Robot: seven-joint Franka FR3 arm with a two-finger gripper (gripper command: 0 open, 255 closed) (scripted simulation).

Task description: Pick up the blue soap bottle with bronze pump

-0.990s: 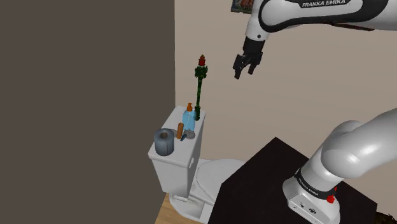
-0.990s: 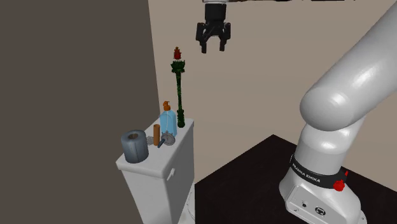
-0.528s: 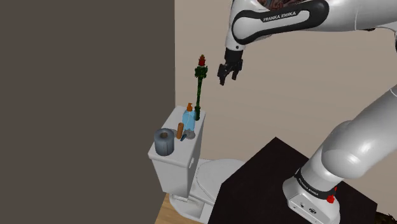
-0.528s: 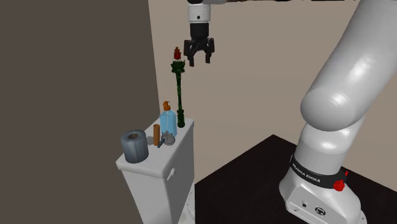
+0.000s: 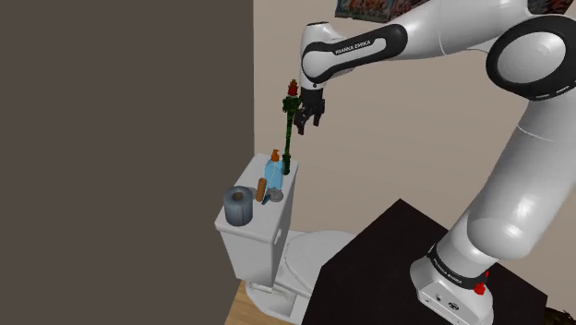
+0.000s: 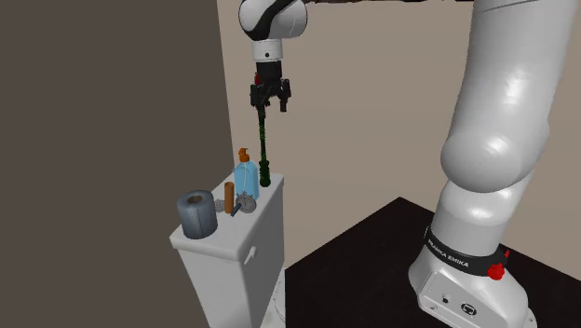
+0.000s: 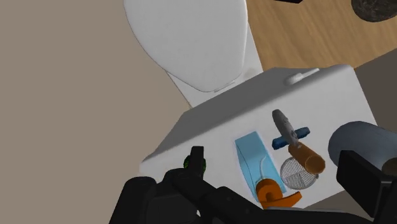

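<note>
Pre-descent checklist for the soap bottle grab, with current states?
1. Gripper open: ok, the fingers stand apart.
2. Soap bottle upright on the toilet tank: ok.
3. Bottle lined up between the fingers in the wrist view: ok, roughly.
4. Clearance from the tall green candlestick: not ok, the gripper is right at its top. Contact: cannot tell.
5. Room beside the bottle: cannot tell, a brown cylinder stands close by.

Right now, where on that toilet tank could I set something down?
Bare: the strip of tank lid nearest the bowl. Crowded: soap bottle, brown cylinder, mesh disc and grey roll bunch together, the green stem beside the bottle.
</note>
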